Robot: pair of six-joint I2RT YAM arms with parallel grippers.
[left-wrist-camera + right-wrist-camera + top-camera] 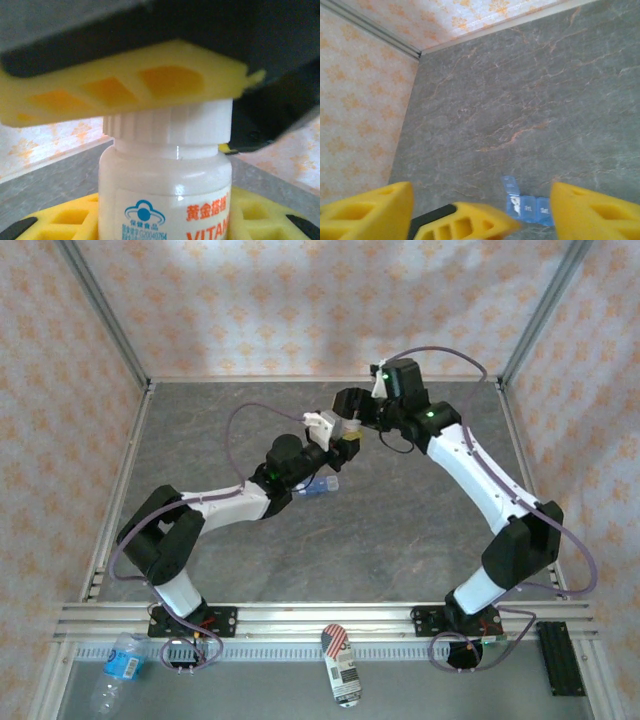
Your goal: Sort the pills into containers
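Right gripper [481,197] stood wide open over the small white plastic bottle [165,180] clamped in the left gripper [347,446], while the translucent blue plastic pill organiser [527,205] lay below that bottle, likely light, stiff and slippery, best pinched across its narrow walls

The white bottle [165,200] runs off the left wrist view's lower edge, its label lettering cut short; the yellow finger [125,92] over its cap is blurred; the blue pill organiser [526,206] has lid markings too small to read; in the top view the left arm [290,465] hides part of it.
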